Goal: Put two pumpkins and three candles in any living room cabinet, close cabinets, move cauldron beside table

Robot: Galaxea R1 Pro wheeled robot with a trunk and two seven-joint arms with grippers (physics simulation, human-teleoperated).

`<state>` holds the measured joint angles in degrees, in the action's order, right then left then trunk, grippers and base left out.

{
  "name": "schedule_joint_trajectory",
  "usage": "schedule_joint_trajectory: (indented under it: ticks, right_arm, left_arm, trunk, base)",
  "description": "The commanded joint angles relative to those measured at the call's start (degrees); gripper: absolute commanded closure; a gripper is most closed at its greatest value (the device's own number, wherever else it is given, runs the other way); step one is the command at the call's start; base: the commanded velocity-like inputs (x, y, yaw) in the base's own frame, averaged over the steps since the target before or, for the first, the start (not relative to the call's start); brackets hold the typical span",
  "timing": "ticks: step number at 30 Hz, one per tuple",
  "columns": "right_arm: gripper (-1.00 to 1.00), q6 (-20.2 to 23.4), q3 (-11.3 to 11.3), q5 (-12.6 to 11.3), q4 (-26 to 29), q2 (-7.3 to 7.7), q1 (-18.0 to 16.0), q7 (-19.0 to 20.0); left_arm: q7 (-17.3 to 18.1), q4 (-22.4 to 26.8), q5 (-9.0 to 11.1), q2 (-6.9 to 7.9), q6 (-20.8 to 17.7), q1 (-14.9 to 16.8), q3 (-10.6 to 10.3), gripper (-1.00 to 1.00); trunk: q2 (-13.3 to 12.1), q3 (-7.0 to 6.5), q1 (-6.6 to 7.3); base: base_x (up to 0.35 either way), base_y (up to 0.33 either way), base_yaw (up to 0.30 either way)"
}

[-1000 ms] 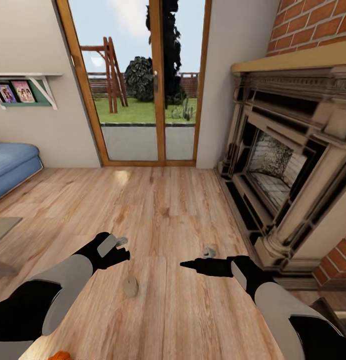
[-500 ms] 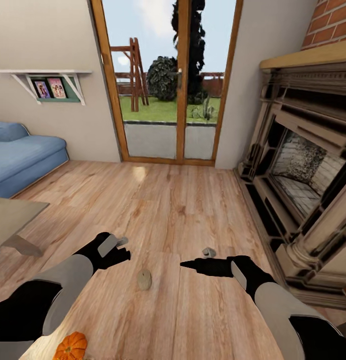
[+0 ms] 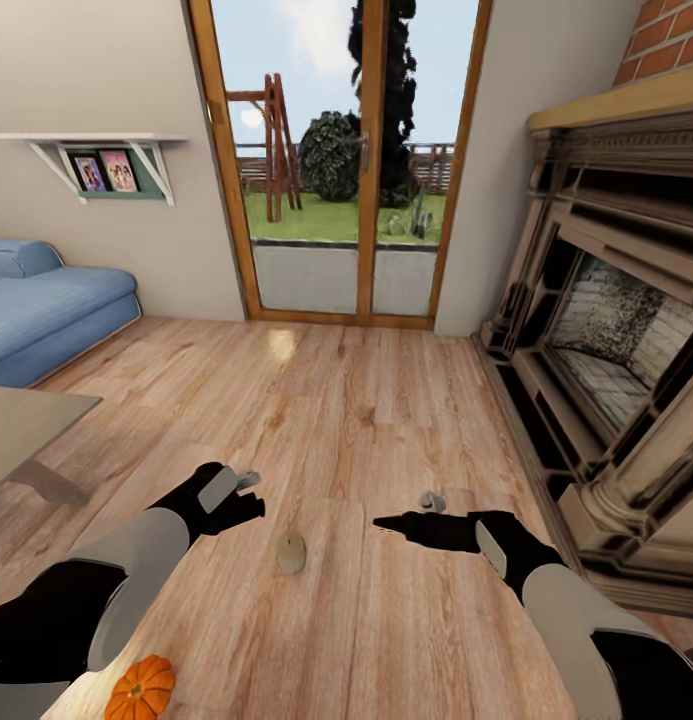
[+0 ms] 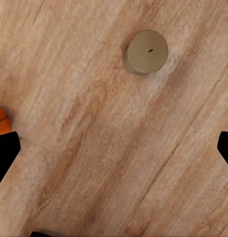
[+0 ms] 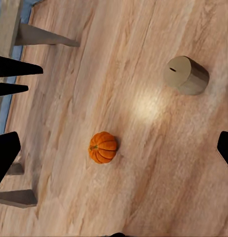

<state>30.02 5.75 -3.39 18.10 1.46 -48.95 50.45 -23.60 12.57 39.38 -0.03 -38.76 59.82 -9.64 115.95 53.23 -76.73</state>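
A short tan candle [image 3: 290, 552] stands on the plank floor between my two arms. The left wrist view looks down on the candle [image 4: 146, 52] with the left gripper [image 4: 114, 148] open above the floor beside it. An orange ribbed pumpkin [image 3: 141, 688] sits on the floor under my left forearm. The right wrist view has the pumpkin [image 5: 102, 147] and the candle [image 5: 187, 75] some way apart, and the right gripper [image 5: 116, 150] is open and empty. In the head view the left gripper [image 3: 251, 496] hovers left of the candle and the right gripper [image 3: 404, 512] right of it. The grey-topped table [image 3: 26, 420] juts in at the left.
A blue sofa [image 3: 46, 300] lies at the far left under a wall shelf [image 3: 106, 150]. Glass patio doors [image 3: 346, 170] are straight ahead. A stone fireplace [image 3: 606, 350] with a raised hearth runs along the right side. Angled table legs [image 5: 45, 37] stand near the pumpkin.
The camera has swung left, bringing the table and the pumpkin into the picture. My right gripper has shifted slightly right in the view. Both grippers stay open.
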Motion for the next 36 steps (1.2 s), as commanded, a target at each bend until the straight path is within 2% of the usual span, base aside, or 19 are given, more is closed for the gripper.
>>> schedule_joint_trajectory:
  ticks: [1,3,7,13,19,25,36]
  right_arm:
    - [-1.0,0.0,2.0,0.0,0.0,0.32,0.0,0.0]
    - [-1.0,0.0,4.1,0.1,0.0,0.54,0.0,-0.1]
    - [-1.0,0.0,5.0,0.1,0.0,0.63,0.0,-0.1]
    - [-1.0,-0.1,5.1,0.1,0.0,0.59,0.0,-0.1]
    - [-1.0,-0.1,5.1,0.1,0.0,0.64,0.0,-0.1]
    - [-1.0,-0.1,5.2,0.1,0.0,0.58,0.0,-0.1]
    - [-1.0,-0.1,5.2,0.1,0.0,0.56,0.0,-0.1]
  left_arm:
    - [0.0,0.0,0.0,-0.03,0.0,0.0,0.0,-1.0]
    - [0.0,0.0,0.0,-0.07,0.0,0.0,0.0,-1.0]
    - [0.0,0.0,0.0,-0.06,0.0,0.0,-0.1,-1.0]
    - [0.1,0.0,-0.3,-0.11,-0.1,0.0,-0.5,-1.0]
    - [0.1,0.0,-0.4,-0.18,-0.1,-0.1,-0.6,-1.0]
    - [0.1,0.0,-0.4,-1.14,-0.1,0.0,-0.6,-1.0]
    - [0.1,0.0,-0.4,-1.26,-0.1,-0.1,-0.6,-1.0]
  trunk:
    - [0.4,0.18,-0.23]
    - [1.2,0.54,-0.66]
    - [1.6,0.72,-0.88]
    - [1.6,0.72,-0.88]
    - [1.6,0.72,-0.88]
    - [1.6,0.72,-0.88]
    - [1.6,0.72,-0.88]
  base:
    - [0.0,0.0,0.0]
    - [0.0,0.0,0.0]
    - [0.0,0.0,0.0]
    - [0.158,0.0,0.0]
    - [0.315,0.0,0.0]
    - [0.328,-0.03,0.0]
    - [0.329,-0.072,0.0]
